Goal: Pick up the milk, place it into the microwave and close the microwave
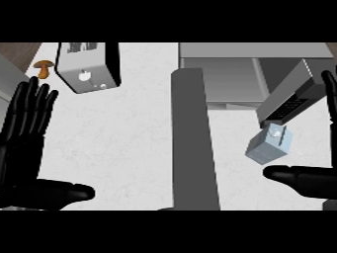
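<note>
Milk carton standing free between the right robot hand's thumb and fingers, not yet gripped.
Right robot hand (330,148) spread; left robot hand (21,143) spread, resting. Milk (271,146) on the bench (127,138), just inside the thumb: judged light, stiff, smooth-sided; take it across its flat sides. Beyond, microwave (229,74) open, cavity apparently bare.
</note>
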Controlling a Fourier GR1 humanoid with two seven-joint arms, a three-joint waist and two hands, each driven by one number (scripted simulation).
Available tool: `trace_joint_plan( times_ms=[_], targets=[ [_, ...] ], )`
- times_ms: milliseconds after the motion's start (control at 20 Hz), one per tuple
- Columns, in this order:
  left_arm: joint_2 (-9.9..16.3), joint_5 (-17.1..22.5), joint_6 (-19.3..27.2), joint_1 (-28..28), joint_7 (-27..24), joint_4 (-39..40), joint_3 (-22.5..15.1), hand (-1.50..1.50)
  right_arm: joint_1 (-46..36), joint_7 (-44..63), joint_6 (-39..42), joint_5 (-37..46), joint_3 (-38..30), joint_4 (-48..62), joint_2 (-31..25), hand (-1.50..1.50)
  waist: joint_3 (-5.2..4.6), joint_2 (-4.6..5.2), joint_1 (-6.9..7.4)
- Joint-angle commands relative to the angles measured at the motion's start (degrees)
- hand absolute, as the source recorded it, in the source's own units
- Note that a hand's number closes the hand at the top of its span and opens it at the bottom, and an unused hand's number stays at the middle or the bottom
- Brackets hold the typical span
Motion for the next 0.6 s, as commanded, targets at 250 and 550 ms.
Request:
trace_joint_plan(
  times_ms=[250,550],
  targets=[
    [-3.7,-1.0,0.4,8.0,0.1,-5.1,-3.7,-1.5,3.9,-2.6,-0.7,-0.5,0.2,1.4,2.1,-1.5,-0.09,-0.11,0.04],
    [-2.8,0.5,-1.7,11.5,0.9,-9.7,-3.2,-1.5,3.3,-1.2,-0.3,0.5,-1.3,4.6,0.2,-1.5,-0.1,-0.11,0.13]
  ],
)
